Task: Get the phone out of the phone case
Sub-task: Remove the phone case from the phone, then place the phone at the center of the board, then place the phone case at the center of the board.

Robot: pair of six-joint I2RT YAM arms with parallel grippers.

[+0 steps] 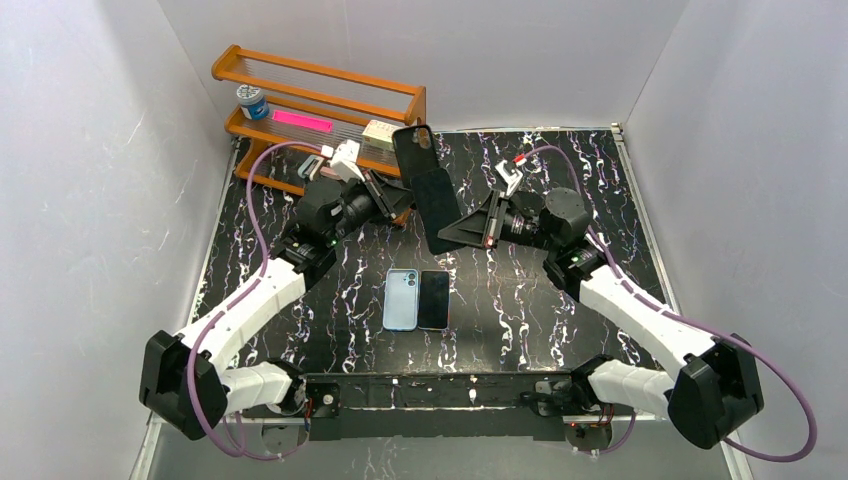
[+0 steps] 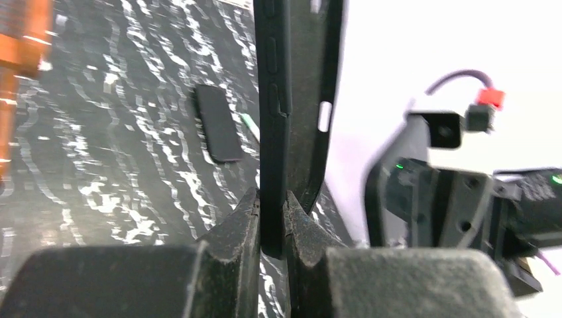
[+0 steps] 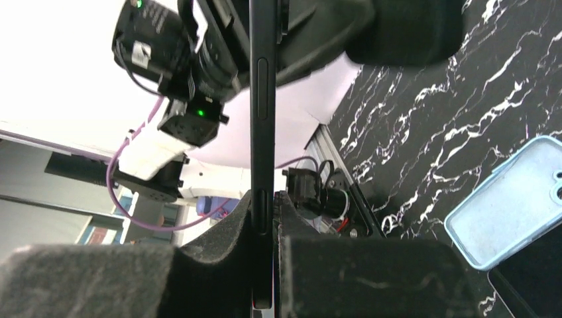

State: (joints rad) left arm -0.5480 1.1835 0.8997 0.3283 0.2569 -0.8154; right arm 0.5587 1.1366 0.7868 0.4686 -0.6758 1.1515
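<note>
the marbled black worktop (image 1: 520, 300) is backed by a wooden rack (image 1: 320, 75). above the middle, the black phone case (image 1: 413, 148) is held up in the air, seemingly so that the two arms could pull against each other. its rim is clenched by the left fingers (image 2: 232, 232), and the slim dark slab taken to be the phone (image 1: 437, 215) is pinched edge-on by the right fingers (image 3: 225, 232). the phone appears fully drawn out of the case, already freed. a pale blue case (image 1: 400, 298) and a black handset (image 1: 433, 298) are laid side by side; whether the blue one is filled cannot be told. on the rack shelves a box (image 1: 378, 130), a pink strip (image 1: 302, 120) and a small jar (image 1: 252, 102) are kept.
</note>
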